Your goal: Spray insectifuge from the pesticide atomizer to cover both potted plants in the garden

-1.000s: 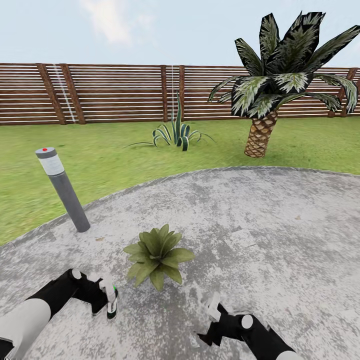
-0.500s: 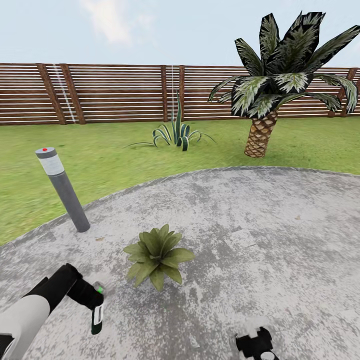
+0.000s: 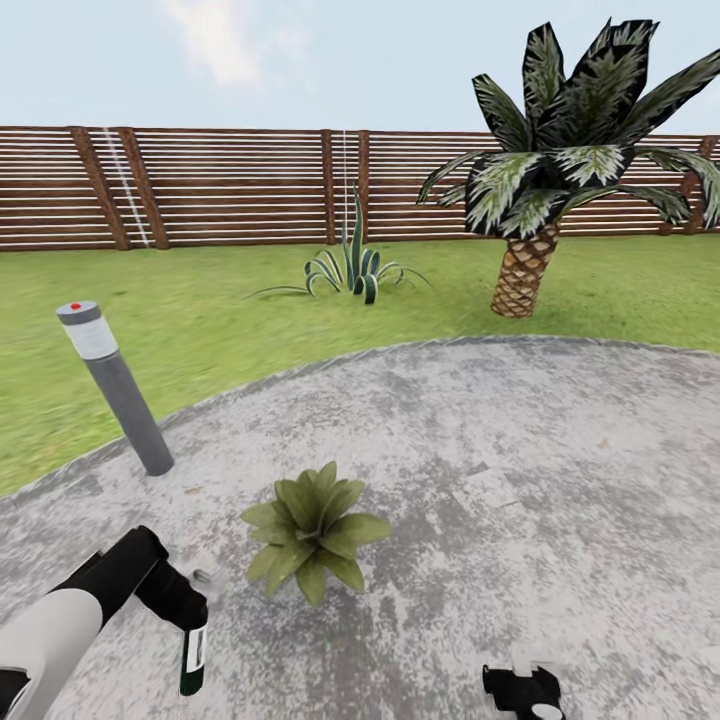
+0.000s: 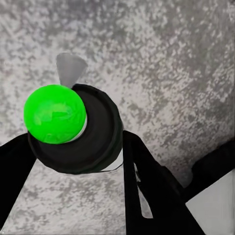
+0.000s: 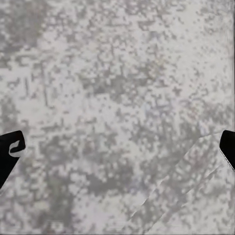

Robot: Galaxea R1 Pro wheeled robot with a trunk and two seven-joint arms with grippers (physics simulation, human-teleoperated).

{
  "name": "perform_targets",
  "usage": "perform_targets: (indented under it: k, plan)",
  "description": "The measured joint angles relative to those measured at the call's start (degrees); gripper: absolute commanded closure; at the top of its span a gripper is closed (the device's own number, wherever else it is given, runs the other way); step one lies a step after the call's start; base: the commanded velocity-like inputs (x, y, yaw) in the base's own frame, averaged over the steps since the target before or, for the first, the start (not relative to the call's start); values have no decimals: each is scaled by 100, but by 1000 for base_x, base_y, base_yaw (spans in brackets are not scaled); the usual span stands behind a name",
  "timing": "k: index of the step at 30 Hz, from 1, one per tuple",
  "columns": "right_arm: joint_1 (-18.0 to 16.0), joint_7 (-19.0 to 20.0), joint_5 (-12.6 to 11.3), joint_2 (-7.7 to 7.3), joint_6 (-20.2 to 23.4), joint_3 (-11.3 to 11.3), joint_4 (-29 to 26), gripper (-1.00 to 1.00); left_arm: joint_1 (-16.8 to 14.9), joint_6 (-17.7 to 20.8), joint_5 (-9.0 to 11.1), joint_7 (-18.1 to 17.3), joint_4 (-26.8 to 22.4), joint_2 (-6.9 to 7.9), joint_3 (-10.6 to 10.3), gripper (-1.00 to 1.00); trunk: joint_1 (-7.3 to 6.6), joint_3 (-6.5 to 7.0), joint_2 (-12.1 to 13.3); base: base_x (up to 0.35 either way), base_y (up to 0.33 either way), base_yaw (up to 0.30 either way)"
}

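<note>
Farthest left in the head view, beyond the left hand and well apart from it, a grey bollard lamp with a red dot on top stands at the seam of lawn and grey stone patio. The left hand hangs low over the patio on its black-and-white arm, closed on the pesticide atomizer, whose dark-green body with a white label points downward below the fingers. In the left wrist view the atomizer sits clamped between the two black fingers, seen end-on as a dark round body with a bright green cap, above bare mottled stone. Just to the right of that hand and a little beyond it, a potted plant, a low rosette of broad pointed green leaves, sits on the patio, apart from the atomizer. The right hand shows at the lower edge; the right wrist view has its two dark fingertips at opposite borders over the stone, spread wide and holding nothing. Far beyond both hands a spiky agave and a palm grow on the lawn before a slatted brown fence.
</note>
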Motion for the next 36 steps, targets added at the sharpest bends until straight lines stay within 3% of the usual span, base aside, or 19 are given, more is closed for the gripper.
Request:
perform_targets:
  k: [3, 7, 11, 17, 19, 27, 36]
  plan:
    - [0, -9, -37, -75, 1, -76, 39, -100, 1, 13, -18, -7, -1, 15, -146, 100, 0, 0, 0, 320, 0, 0]
    - [0, -9, -39, -110, 8, -79, 40, -100, 5, 21, -211, -11, 0, 3, -428, 100, 3, 0, 0, 105, 0, 0]
    - [5, -8, -39, -114, 9, -79, 41, -100, -7, 24, -377, -166, -5, 31, -492, 100, 3, 0, 0, 12, 0, 0]
    - [10, -7, -39, -109, 10, -79, 45, -100, -444, 18, -1343, -1145, -37, 66, -486, 100, 3, 0, 0, 2, 0, -129]
    - [10, -8, -40, -110, 4, -80, 43, -100, -485, 29, -1483, -1291, -42, 58, -478, 100, 3, 0, 0, 103, 89, -128]
    - [10, -7, -39, -123, 2, -81, 47, -100, -503, 71, -1565, -1365, -247, 56, -471, 100, 1, 0, 0, 198, 215, -16]
    - [15, -9, -39, -123, 1, -80, 49, -100, -543, 93, -1573, -1495, -338, -17, -490, 100, 3, 0, 0, 18, 23, 0]
